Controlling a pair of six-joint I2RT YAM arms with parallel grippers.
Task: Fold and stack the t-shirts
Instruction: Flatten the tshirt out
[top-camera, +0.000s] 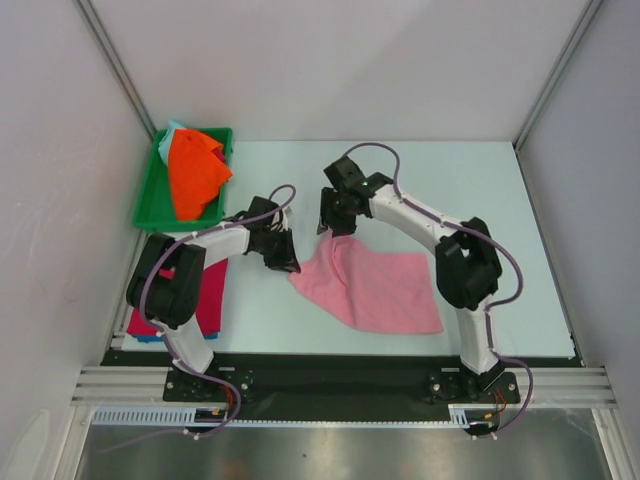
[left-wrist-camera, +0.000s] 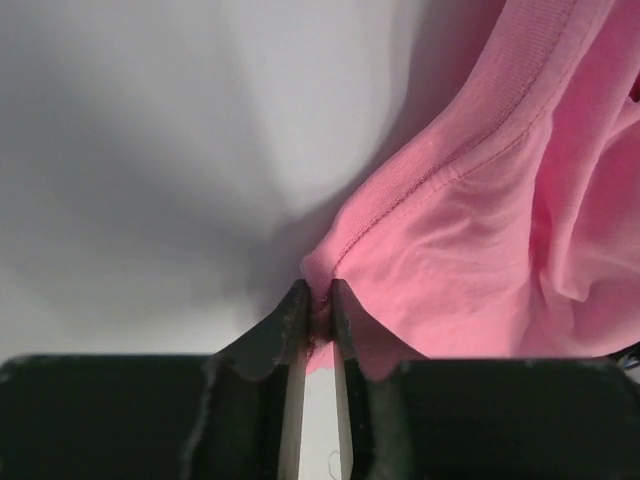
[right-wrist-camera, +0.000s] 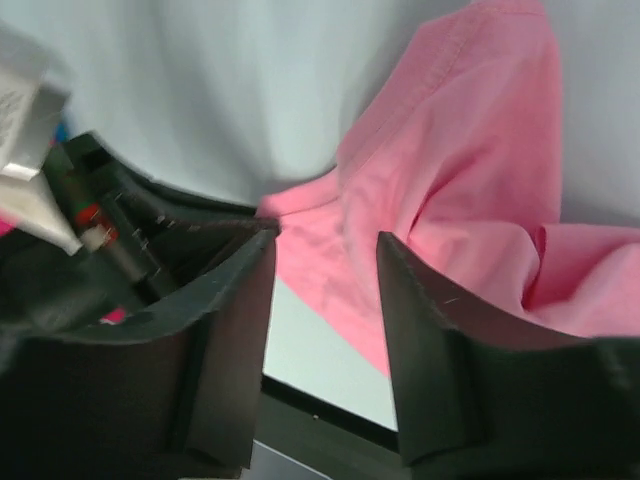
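Observation:
A pink t-shirt (top-camera: 385, 290) lies partly folded on the white table, its far left part raised. My left gripper (top-camera: 285, 265) is shut on the shirt's left hem corner; the left wrist view shows the jaws (left-wrist-camera: 320, 295) pinching pink fabric (left-wrist-camera: 470, 230). My right gripper (top-camera: 335, 228) is open just above the shirt's raised upper edge; in the right wrist view (right-wrist-camera: 328, 240) the pink cloth (right-wrist-camera: 450, 170) shows beyond and between the spread fingers, not clamped.
A green bin (top-camera: 150, 200) at the far left holds an orange shirt (top-camera: 195, 170) and a pale blue one. A folded magenta shirt (top-camera: 212, 300) lies on the table's near left under the left arm. The left gripper shows in the right wrist view (right-wrist-camera: 110, 250).

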